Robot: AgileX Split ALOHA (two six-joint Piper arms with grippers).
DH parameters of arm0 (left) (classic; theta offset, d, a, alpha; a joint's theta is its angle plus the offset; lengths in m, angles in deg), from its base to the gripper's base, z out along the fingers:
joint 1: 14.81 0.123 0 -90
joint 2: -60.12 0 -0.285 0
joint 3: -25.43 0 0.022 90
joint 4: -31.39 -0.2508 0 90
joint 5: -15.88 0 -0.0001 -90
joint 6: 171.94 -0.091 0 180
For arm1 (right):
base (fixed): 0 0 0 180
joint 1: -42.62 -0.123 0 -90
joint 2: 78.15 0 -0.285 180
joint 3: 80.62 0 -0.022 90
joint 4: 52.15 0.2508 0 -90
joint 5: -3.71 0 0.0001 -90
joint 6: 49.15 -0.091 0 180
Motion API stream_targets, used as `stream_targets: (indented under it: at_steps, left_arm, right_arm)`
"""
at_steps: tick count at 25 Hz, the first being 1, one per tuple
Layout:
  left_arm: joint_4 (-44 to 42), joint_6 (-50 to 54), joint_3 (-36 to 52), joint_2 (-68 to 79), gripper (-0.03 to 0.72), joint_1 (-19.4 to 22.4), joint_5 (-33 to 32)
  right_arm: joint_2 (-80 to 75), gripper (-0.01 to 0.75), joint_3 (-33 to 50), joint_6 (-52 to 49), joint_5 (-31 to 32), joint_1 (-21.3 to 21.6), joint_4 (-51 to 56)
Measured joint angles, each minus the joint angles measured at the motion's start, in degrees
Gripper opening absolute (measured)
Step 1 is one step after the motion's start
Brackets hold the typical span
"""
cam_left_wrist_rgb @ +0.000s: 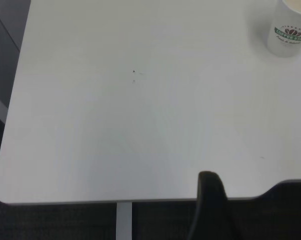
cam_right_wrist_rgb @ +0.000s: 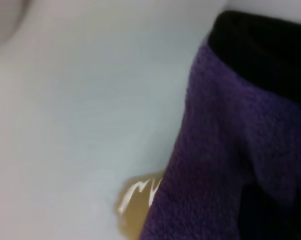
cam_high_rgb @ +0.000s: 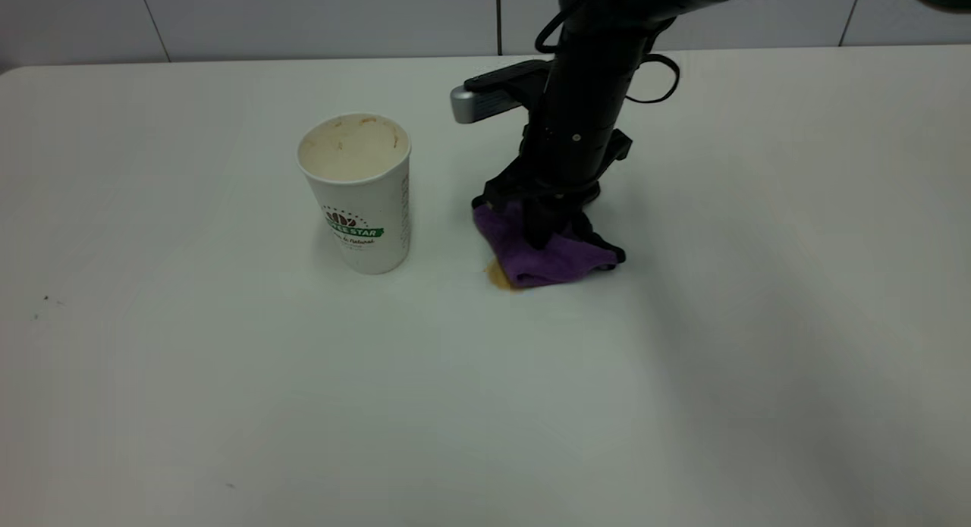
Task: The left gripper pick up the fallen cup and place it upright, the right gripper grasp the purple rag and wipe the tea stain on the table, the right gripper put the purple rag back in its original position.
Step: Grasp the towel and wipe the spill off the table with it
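A: Exterior view first. Why is the right gripper point(cam_high_rgb: 548, 222) so low?

B: It is clenched on the purple rag point(cam_high_rgb: 540, 255) and presses it flat to the bench point(cam_high_rgb: 758, 299), so the cloth drags over the tea stain point(cam_high_rgb: 499, 276). The rag's front edge lies on the blot; only a tan sliver shows just beside it, toward the cup.

A: And the cup point(cam_high_rgb: 359, 191)?

B: Upright, mouth up, near the rag but apart from it, so I judge step 1 done and the wiping underway.

A: Left wrist view?

B: The cup point(cam_left_wrist_rgb: 289, 27) stands far off at a corner of the picture, and only 1 dark finger point(cam_left_wrist_rgb: 213, 205) of the left gripper shows, pulled back over the bench point(cam_left_wrist_rgb: 115, 125) edge. It is released.

A: Right wrist view?

B: Purple rag point(cam_right_wrist_rgb: 230, 150) fills its right side, touching the wet, glinting stain point(cam_right_wrist_rgb: 138, 200), with bare bench point(cam_right_wrist_rgb: 80, 100) beyond.
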Motion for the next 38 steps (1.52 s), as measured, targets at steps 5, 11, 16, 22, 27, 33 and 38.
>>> stream_targets:
  at_steps: [5, 11, 16, 22, 27, 33, 38]
  left_arm:
    - [0.0, -0.1, 0.0, 0.0, 0.516, 0.0, 0.0]
    - [0.0, -0.1, 0.0, 0.0, 0.516, 0.0, 0.0]
    - [0.0, -0.1, 0.0, 0.0, 0.516, 0.0, 0.0]
    - [0.0, -0.1, 0.0, 0.0, 0.516, 0.0, 0.0]
    - [0.0, -0.1, 0.0, 0.0, 0.516, 0.0, 0.0]
    - [0.0, -0.1, 0.0, 0.0, 0.516, 0.0, 0.0]
    - [0.0, 0.0, 0.0, 0.0, 0.516, 0.0, 0.0]
  right_arm:
    - [-0.1, 0.042, -0.1, 0.2, 2.3, -3.4, 0.0]
    - [-0.2, 0.042, -0.2, 0.2, 6.9, -7.0, 0.2]
    - [-0.7, 0.042, -0.4, 0.4, 10.1, -8.9, -0.1]
    - [-0.7, 0.042, -0.6, -1.5, 10.6, -9.1, -4.6]
    - [-0.7, 0.043, -0.7, -3.0, 11.5, -8.1, -7.6]
    - [-0.7, 0.044, -0.7, -3.2, 11.9, -6.1, -7.9]
    - [-0.7, 0.046, -0.7, -3.5, 11.7, -4.4, -8.0]
